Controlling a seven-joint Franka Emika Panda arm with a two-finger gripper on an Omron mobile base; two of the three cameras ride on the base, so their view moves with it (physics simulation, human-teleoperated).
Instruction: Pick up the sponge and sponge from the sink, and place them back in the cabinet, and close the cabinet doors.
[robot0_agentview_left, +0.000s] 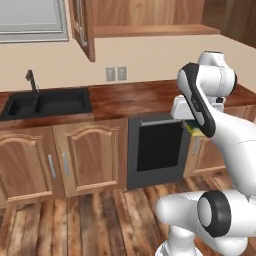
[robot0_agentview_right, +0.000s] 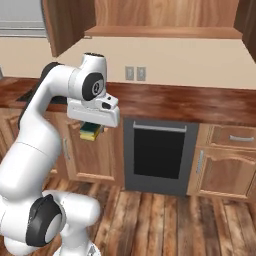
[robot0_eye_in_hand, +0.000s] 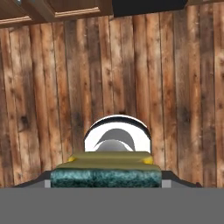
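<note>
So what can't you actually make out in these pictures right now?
- The fingers: in both base views the white hand covers them; in the hand view the held sponge hides them.
- The sponge: just a sliver under the hand.
- The sink: basin floor too dark in the left base view to tell if a second sponge lies there; the arm blocks it in the right base view.
- The cabinet: its upper part is cut off by the top edge.

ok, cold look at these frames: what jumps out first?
The white arm, with a green-and-yellow sponge clamped in the end effector, held out above the plank floor in front of the lower cabinets. Next, the wall cabinet overhead with its door swung open, and the black sink at left.
</note>
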